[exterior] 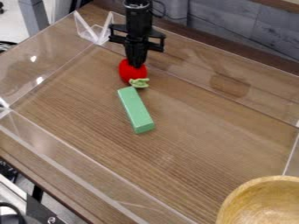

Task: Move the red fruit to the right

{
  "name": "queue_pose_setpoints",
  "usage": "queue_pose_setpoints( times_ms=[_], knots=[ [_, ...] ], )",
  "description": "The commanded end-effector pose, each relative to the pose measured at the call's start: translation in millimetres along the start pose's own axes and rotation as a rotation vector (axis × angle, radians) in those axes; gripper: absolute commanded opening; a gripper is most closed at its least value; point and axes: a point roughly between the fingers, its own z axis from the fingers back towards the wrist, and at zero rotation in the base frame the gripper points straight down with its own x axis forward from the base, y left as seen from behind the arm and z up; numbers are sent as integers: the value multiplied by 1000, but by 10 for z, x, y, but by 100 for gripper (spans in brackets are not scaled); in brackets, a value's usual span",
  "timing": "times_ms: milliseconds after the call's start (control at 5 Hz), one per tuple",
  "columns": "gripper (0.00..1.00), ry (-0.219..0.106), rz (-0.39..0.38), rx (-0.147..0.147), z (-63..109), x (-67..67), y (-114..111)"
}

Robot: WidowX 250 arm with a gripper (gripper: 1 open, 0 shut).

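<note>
Gripper [136, 59] positioned upper centre of frame, pointed down. Jaws closed together, tip set against top of red fruit [128, 70]; actual grip cannot be told. Red fruit located on wooden table [211, 131], just above upper end of green block [135, 110].

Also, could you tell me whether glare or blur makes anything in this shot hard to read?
Camera view: white glare streaks the clear tray walls, mostly at the left; the red fruit and green block look sharp and evenly lit; the dark gripper shows little detail at its tips; the bowl is cropped.
</note>
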Motion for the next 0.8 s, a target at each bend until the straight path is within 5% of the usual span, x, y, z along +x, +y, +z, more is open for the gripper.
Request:
queue_pose_setpoints(
  times_ms=[0, 400, 600],
  knots=[
    [0, -115, -28, -18, 506, -19, 4],
    [0, -204, -175, -69, 1262, -80, -321],
    [0, -206, -207, -80, 1231, -101, -740]
  ],
)
